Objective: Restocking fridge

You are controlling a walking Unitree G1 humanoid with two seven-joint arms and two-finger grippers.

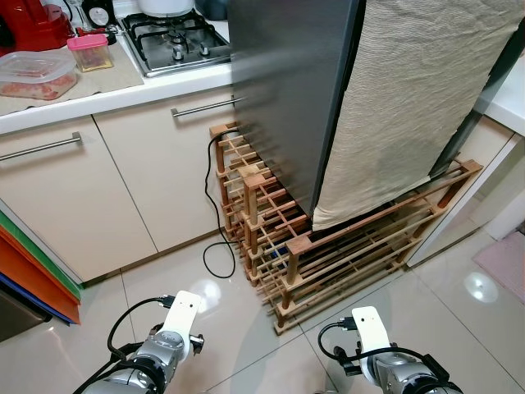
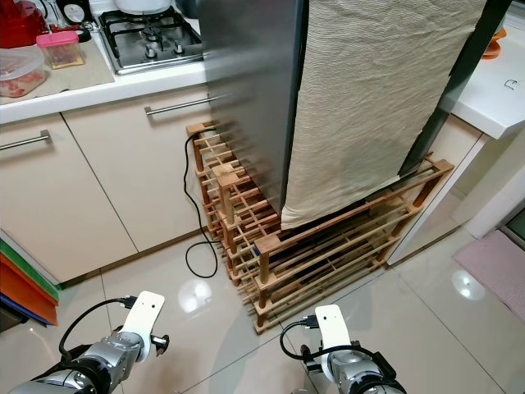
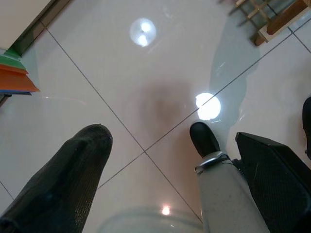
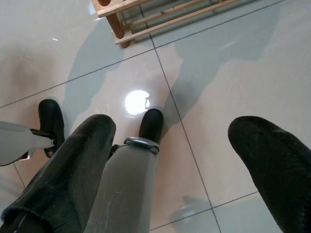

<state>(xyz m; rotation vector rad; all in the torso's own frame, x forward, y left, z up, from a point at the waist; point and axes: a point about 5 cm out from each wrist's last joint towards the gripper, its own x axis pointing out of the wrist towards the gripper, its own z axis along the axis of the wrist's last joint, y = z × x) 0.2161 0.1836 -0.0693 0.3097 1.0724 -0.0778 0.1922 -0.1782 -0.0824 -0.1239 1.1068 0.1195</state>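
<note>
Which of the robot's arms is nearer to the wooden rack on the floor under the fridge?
Right. The right arm hangs low just in front of the wooden rack, near its front corner. The left arm hangs further off to the rack's left, over the floor tiles.

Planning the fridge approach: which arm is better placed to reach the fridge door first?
Right, probably. The right pincer hangs open just in front of the wooden rack under the cloth-draped fridge. The left pincer, also open and empty, hangs farther over, toward the cabinets.
</note>
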